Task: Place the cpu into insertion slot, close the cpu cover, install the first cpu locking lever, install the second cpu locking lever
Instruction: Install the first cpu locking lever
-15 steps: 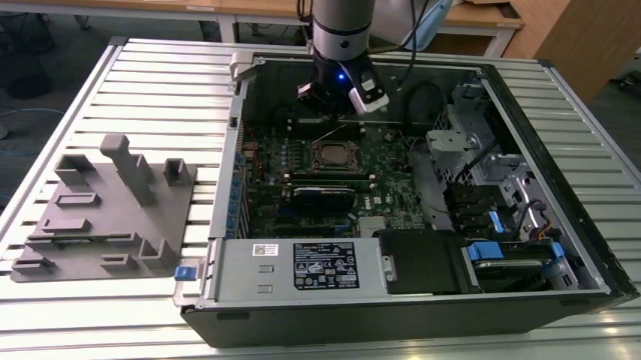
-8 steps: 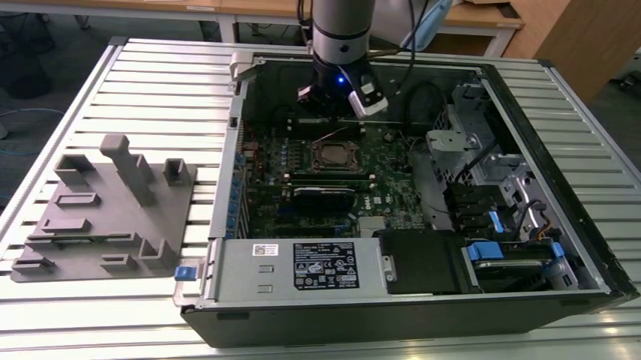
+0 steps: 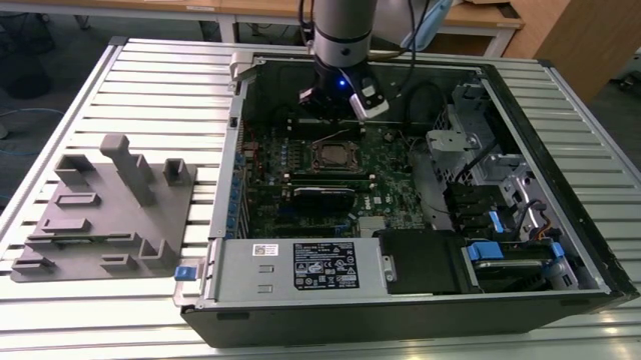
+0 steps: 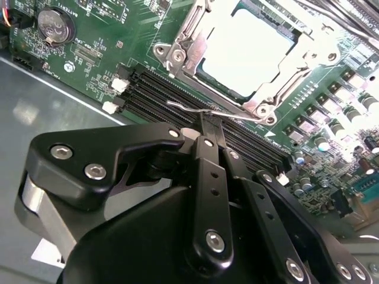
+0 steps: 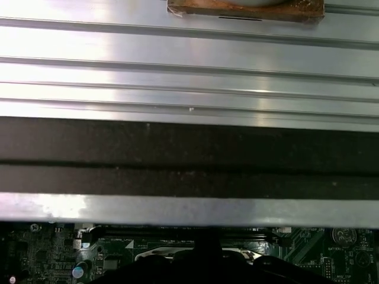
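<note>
The cpu (image 4: 249, 47) lies flat in the insertion slot (image 3: 335, 155) on the green board, its silver top glaring bright. The cpu cover (image 4: 190, 36) lies down around it as a silvery frame. A thin wire locking lever (image 4: 188, 107) runs along the socket's edge beside the black memory slots. My gripper (image 4: 204, 125) is shut, its black fingers (image 4: 208, 177) pressed together, and the tip sits right at that lever; I cannot tell whether it grips the wire or only touches it. In the exterior view the gripper (image 3: 335, 112) hangs just behind the socket, inside the case.
The open computer case (image 3: 571, 150) lies on a slatted metal table (image 3: 150, 82). A grey fixture block (image 3: 110, 210) stands at the exterior view's left. Drive bays and cables (image 3: 481, 187) crowd the exterior view's right of the board. A coin battery (image 4: 56, 26) sits on the board.
</note>
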